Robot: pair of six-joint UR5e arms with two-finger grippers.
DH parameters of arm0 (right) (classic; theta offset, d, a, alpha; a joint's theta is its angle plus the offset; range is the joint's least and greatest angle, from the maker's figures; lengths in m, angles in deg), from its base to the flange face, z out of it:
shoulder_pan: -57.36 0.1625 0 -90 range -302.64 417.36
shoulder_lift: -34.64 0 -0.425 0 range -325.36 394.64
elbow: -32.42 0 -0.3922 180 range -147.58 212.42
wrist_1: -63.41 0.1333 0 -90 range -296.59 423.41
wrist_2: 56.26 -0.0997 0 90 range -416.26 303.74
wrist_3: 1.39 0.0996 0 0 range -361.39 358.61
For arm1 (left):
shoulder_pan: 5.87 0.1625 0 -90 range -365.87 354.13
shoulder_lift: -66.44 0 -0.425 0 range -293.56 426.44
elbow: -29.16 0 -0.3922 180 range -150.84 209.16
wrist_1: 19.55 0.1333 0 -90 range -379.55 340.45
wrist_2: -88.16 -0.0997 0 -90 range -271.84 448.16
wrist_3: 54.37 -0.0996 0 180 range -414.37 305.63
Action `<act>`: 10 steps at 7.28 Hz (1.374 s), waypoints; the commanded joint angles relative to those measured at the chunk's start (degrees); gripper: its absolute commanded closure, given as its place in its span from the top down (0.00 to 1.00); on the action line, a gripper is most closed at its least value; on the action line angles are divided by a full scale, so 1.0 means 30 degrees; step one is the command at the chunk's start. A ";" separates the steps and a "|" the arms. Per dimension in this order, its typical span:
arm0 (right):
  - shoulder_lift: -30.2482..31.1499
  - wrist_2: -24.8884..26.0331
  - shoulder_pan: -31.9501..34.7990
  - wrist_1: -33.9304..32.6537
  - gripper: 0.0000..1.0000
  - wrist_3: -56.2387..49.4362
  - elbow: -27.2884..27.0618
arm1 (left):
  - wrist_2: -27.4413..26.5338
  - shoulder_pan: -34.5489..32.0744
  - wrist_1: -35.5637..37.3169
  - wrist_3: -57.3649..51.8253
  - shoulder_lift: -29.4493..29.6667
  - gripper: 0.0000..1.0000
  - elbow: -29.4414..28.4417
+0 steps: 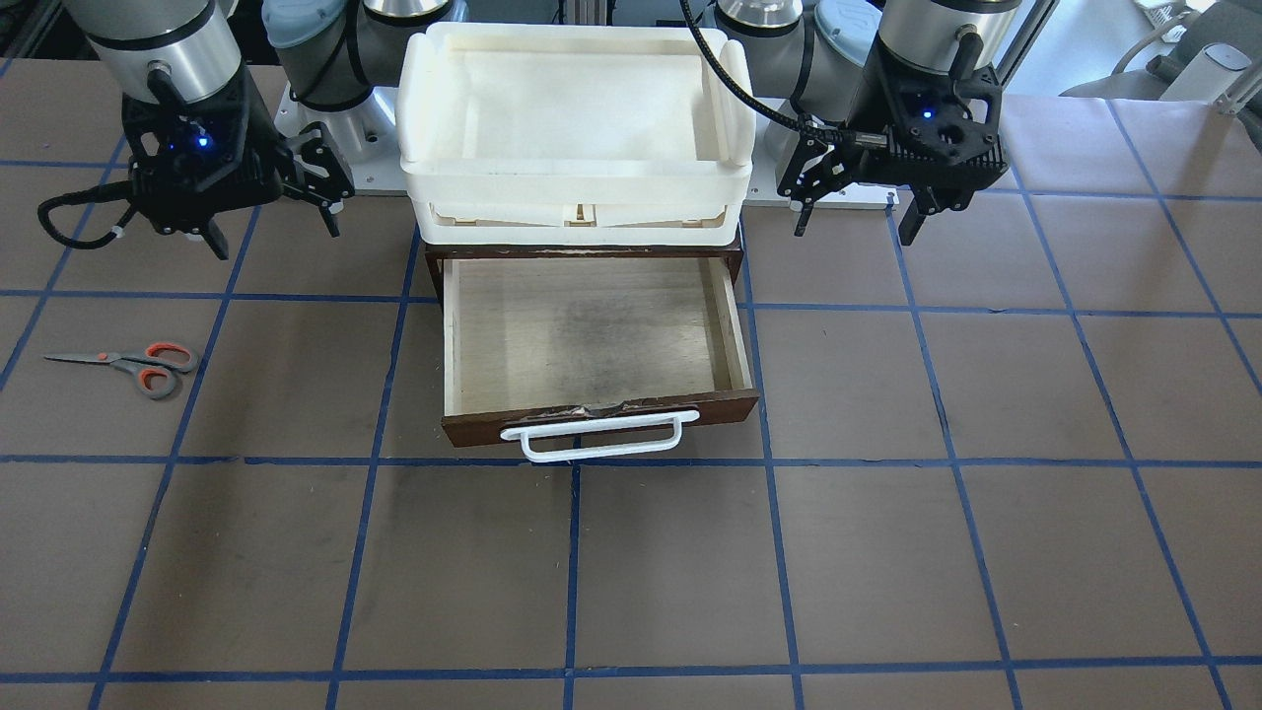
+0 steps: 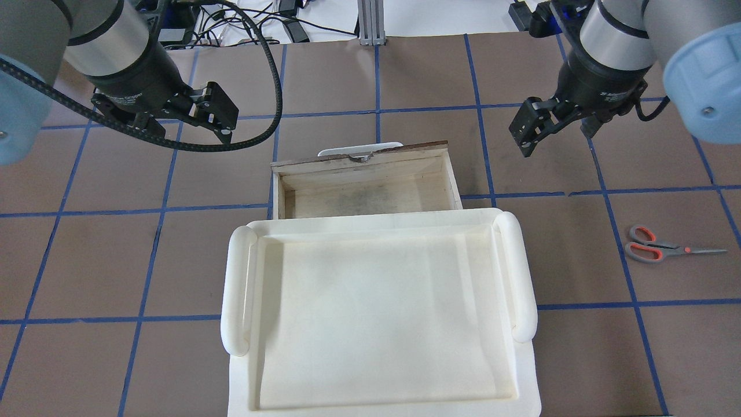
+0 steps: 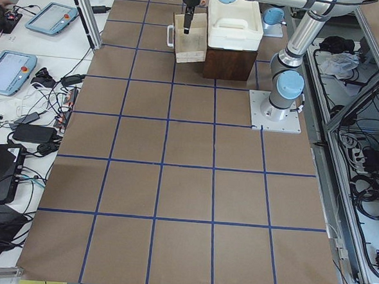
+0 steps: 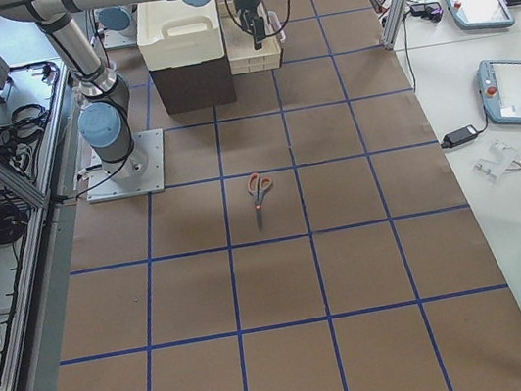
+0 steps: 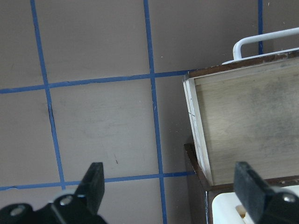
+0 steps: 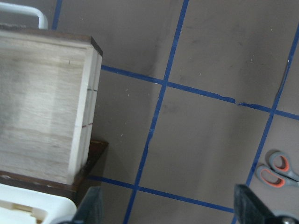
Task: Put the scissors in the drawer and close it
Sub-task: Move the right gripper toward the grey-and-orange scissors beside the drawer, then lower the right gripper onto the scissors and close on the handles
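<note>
The scissors (image 1: 123,367) lie flat on the brown table, on my right side and far from the drawer. They also show in the overhead view (image 2: 666,250) and at the lower right edge of the right wrist view (image 6: 275,170). The drawer (image 1: 720,406) is pulled open with its white bar handle (image 1: 592,439) toward the operators. Its pale plywood inside is bare. My right gripper (image 1: 271,222) is open and empty above the table, between the drawer and the scissors. My left gripper (image 1: 856,212) is open and empty beside the drawer's other side.
A cream-white plastic tray (image 1: 577,182) sits on top of the dark brown cabinet (image 1: 434,261) that holds the drawer. Blue tape lines grid the table. Both arm bases stand behind the cabinet.
</note>
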 commanded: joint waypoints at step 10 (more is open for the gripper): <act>-0.4428 -0.0995 -1.5572 -1.2510 1.00 -3.3133 -1.0216 | 0.0068 0.0001 0.0085 0.0257 0.0208 1.00 0.0352</act>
